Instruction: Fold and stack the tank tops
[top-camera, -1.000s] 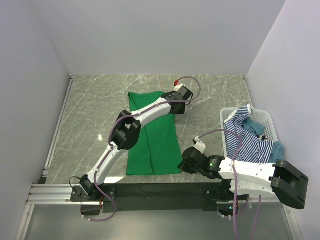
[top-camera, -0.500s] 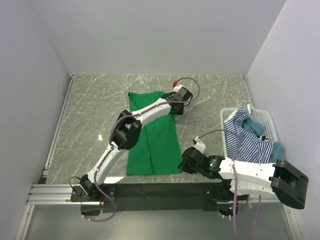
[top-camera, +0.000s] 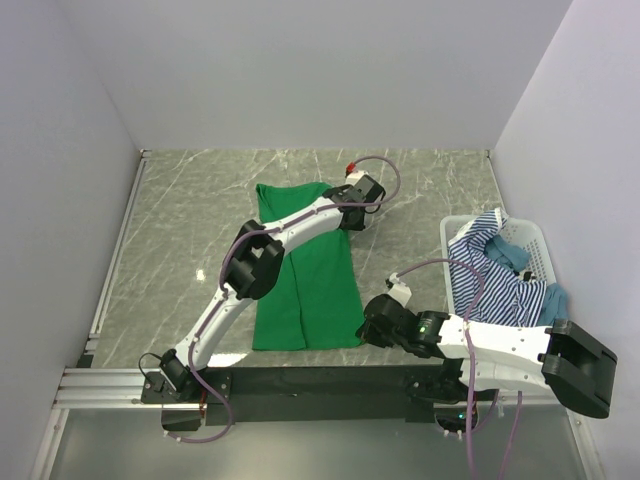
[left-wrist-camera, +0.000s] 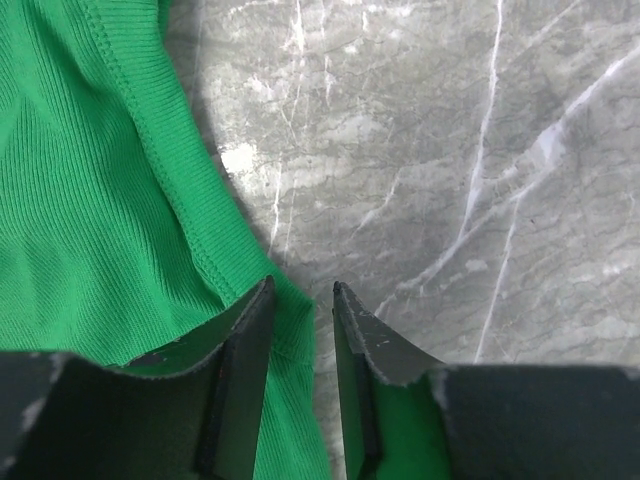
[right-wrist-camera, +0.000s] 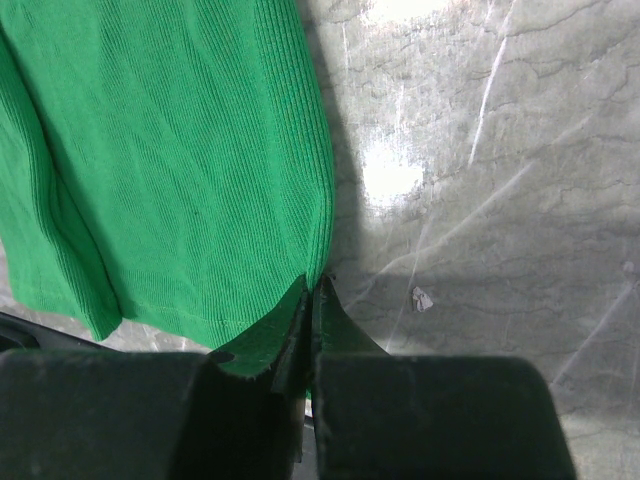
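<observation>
On the middle of the table (top-camera: 190, 220) lies the green tank top (top-camera: 310, 280), flat and drawn into a long narrow strip running from near to far. It looks folded lengthwise already, though the layers are hard to tell apart.

At its far right corner the left tool (left-wrist-camera: 303, 292) stands low over the cloth. Its two fingers are spread only a little, with the stitched hem running into the gap between them. They look set to pinch but not yet pressed on the cloth.

At the near right corner the right tool (right-wrist-camera: 312, 285) has its fingers pressed together right on the edge of the green cloth, and it appears to be pinching that corner.

To the right, the white basket (top-camera: 535, 240) holds the striped tank top (top-camera: 490, 270) and the teal tank top (top-camera: 556, 300), both crumpled and spilling over the rim.

By my reckoning the task is at an early stage. One top is partly folded and may need a crosswise fold, perhaps bringing one end over the other. Two more are yet to be taken out, folded and stacked, and no stack exists so far.
</observation>
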